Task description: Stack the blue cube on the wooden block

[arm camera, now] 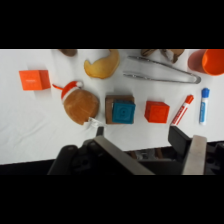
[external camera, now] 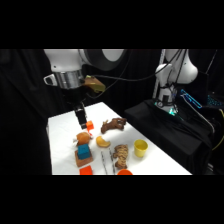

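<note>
The blue cube [arm camera: 123,111] rests on top of the wooden block [arm camera: 109,107], whose brown edge shows on the cube's left side. In the side view the blue cube [external camera: 83,151] sits on the wooden block [external camera: 82,160] near the table's front left. My gripper [arm camera: 137,136] is open with nothing between its fingers, and it hangs above the table, apart from the cube. The side view shows the gripper [external camera: 80,118] above and behind the stack, close to an orange cube [external camera: 89,125].
Around the stack lie a round brown plush toy, two orange cubes [arm camera: 157,111] [arm camera: 34,79], metal tongs [arm camera: 160,70], a red marker [arm camera: 182,109], a blue marker [arm camera: 204,105] and an orange cup [arm camera: 212,61]. A yellow cup [external camera: 141,147] and a dark lumpy object [external camera: 112,125] stand farther right.
</note>
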{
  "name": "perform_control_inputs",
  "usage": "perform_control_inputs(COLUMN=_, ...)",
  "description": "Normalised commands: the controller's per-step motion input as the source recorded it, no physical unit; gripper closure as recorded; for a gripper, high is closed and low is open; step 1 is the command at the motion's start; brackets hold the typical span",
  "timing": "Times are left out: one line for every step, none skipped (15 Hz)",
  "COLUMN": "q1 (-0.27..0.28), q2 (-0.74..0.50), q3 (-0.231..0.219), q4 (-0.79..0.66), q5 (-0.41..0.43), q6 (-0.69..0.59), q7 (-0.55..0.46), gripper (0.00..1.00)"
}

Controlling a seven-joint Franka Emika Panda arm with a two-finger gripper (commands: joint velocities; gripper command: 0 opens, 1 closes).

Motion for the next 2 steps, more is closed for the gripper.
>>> perform_control_inputs(q1=-0.060, q2=-0.12, q3=0.067, q4=0.10, q5=0.098, q6=-0.34, q7=-0.12, gripper=0.00)
perform_control_inputs(q1=-0.051, q2=-0.11, q3=0.062, q4=0.08, q5=0.064, q6=-0.32, q7=-0.12, gripper=0.00)
